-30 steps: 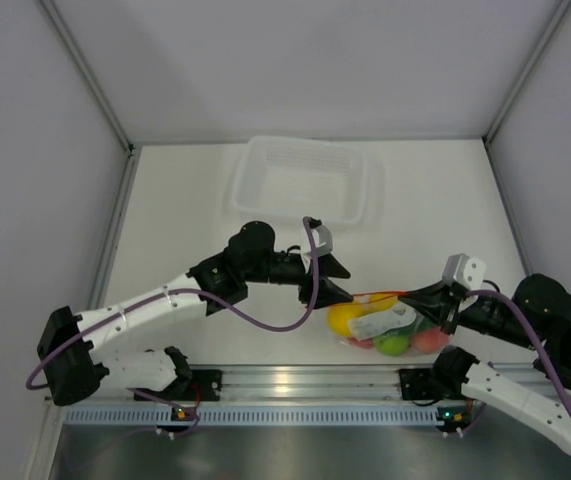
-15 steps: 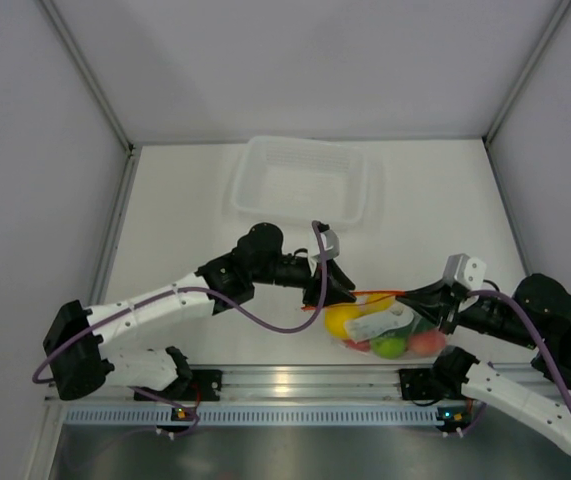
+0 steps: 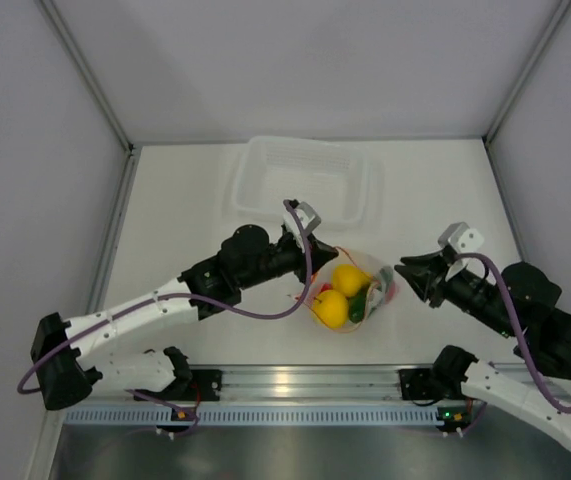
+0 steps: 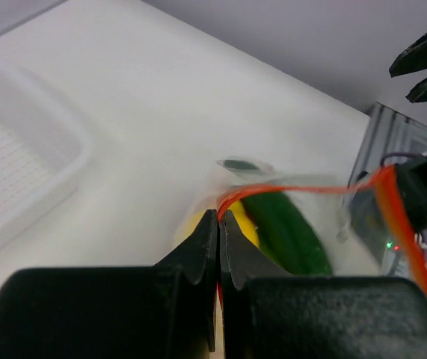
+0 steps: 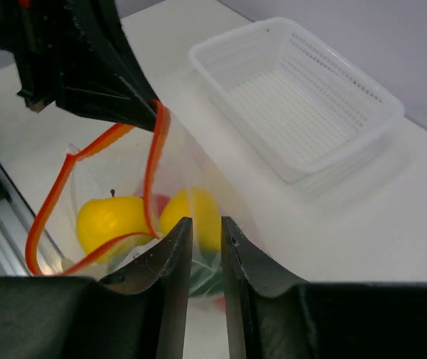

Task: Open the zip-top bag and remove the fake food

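Note:
The zip-top bag [image 3: 367, 278] stands open just right of the table's centre, its mouth pulled wide. My left gripper [image 3: 311, 266] is shut on its orange-red zip strip [image 4: 303, 191] and holds that edge up. In the left wrist view my left gripper [image 4: 219, 218] pinches the strip at the fingertips. Fake food lies inside the bag: two yellow fruits [image 5: 108, 221] and a dark green cucumber [image 4: 284, 232], with a bit of red below. My right gripper [image 3: 403, 272] hovers just right of the bag. In its own view my right gripper [image 5: 206, 223] shows a narrow gap with nothing gripped.
A translucent white basket [image 3: 250, 175] sits at the back centre, behind the bag; its rim [image 5: 235, 37] shows in the right wrist view. The metal rail [image 3: 285, 380] runs along the near edge between the arm bases.
My left gripper closed on the zip strip and pulled the bag left and back, spreading its mouth. My right gripper opened off the bag and moved a little toward the back.

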